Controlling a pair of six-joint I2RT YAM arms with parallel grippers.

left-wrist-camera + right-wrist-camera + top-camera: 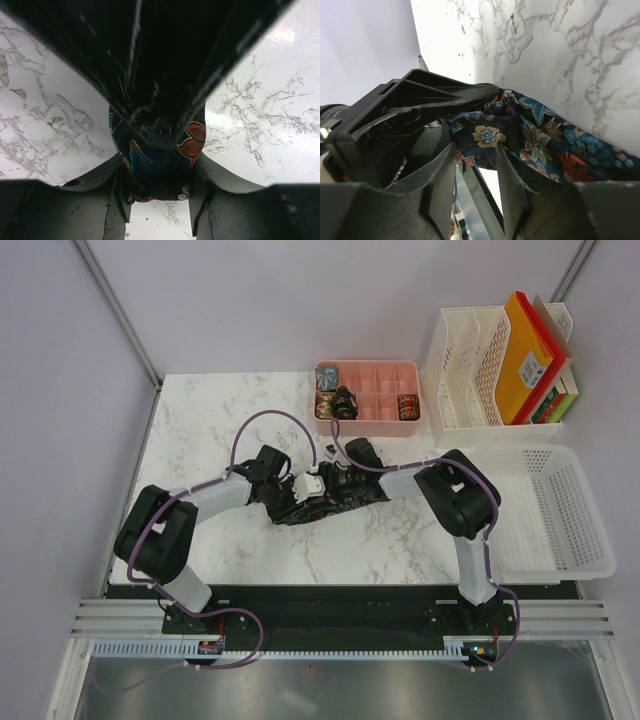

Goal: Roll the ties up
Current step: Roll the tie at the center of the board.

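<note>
Navy floral fabric of the tie (159, 175) fills the left jaws, which look clamped on it; the right jaws stand apart, loosely straddling the same strip just beside them; on the desk (220, 440) its long axis runs left-right beneath both, so neither arm is nearer; only the top view shows rolled ties (345, 402) beyond the jaws in the pink tray (370, 364); only the wrist views show the grips.
</note>
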